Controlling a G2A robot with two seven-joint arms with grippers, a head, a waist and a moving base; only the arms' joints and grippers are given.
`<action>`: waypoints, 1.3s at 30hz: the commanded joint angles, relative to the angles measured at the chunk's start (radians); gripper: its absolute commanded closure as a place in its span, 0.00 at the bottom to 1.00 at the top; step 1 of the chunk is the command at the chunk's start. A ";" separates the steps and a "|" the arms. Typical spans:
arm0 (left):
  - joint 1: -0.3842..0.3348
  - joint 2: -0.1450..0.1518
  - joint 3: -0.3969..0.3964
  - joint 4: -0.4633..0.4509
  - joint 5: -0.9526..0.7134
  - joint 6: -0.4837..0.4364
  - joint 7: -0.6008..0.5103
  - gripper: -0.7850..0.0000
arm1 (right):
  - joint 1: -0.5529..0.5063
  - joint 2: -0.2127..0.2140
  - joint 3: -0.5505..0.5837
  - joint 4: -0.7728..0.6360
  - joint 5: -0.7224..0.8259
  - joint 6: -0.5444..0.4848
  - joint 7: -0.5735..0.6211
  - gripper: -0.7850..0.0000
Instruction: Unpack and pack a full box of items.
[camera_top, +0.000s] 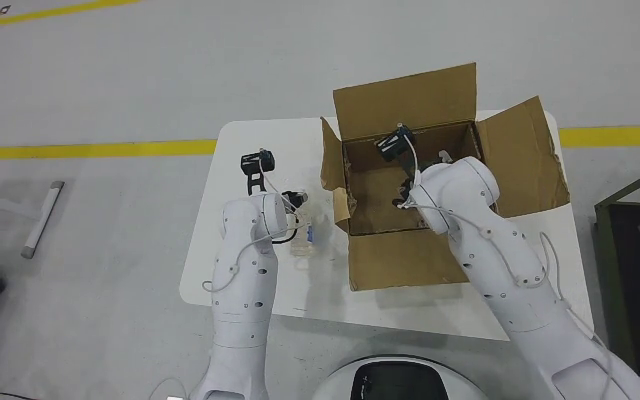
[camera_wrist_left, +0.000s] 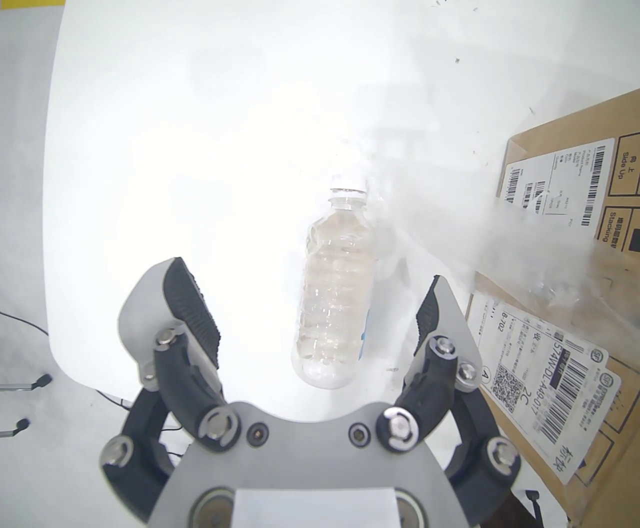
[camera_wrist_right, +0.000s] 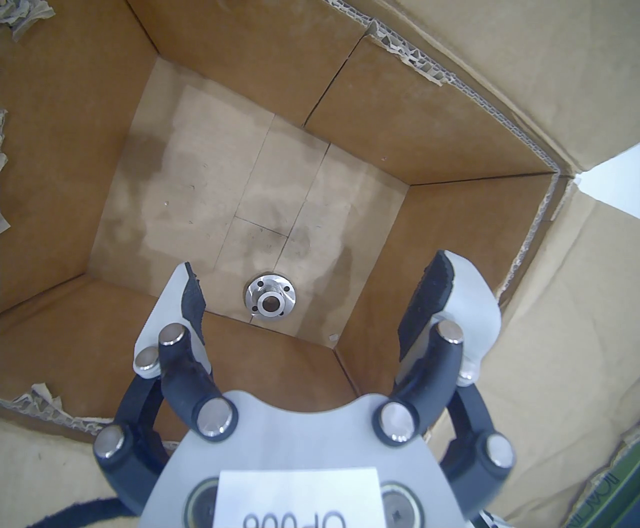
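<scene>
- Step in hand, as judged: the unpacking half, near its end. One water bottle (camera_wrist_left: 332, 295) lay out on the table, and a single small metal flange (camera_wrist_right: 271, 298) was left on the floor of the cardboard box (camera_wrist_right: 75, 125).
- The right gripper (camera_wrist_right: 315, 266) hung inside the open box above the flange, fingers spread wide and holding nothing.
- The flange lay flat, close against the foot of one box wall.
- The next move there likely called for a straight descent between the walls. The fingers would have to straddle the flange's rim, and the low, flat part and the nearby wall left little room.
- The left gripper (camera_wrist_left: 305, 277) hovered over the bottle, released and empty, with no pad touching it.
- The bottle lay on its side, cap on and pointing away from the gripper, just beside the box's labelled outer wall. Being round, it could roll if nudged.
- Surface: a white table (camera_top: 240, 150) with rounded corners. The box stood on its right part, all four flaps folded outward, some of their edges torn.
- Room: grey floor (camera_top: 120, 80) with yellow line (camera_top: 100, 150) running behind the table. A grey rod (camera_top: 42, 218) lay on the floor to the left, and a dark green frame (camera_top: 620, 220) stood at the right edge.
</scene>
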 joint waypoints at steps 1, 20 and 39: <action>0.000 0.000 0.000 0.000 0.000 0.000 0.000 0.00 | 0.000 0.000 0.000 0.000 0.000 0.000 0.000 0.00; 0.000 0.000 0.000 0.000 0.000 0.000 0.000 0.00 | -0.009 0.001 0.018 0.027 0.037 -0.040 0.020 0.00; 0.000 0.000 0.000 0.000 0.000 0.000 0.000 0.00 | 0.062 -0.009 0.026 0.260 0.180 -0.016 0.098 0.60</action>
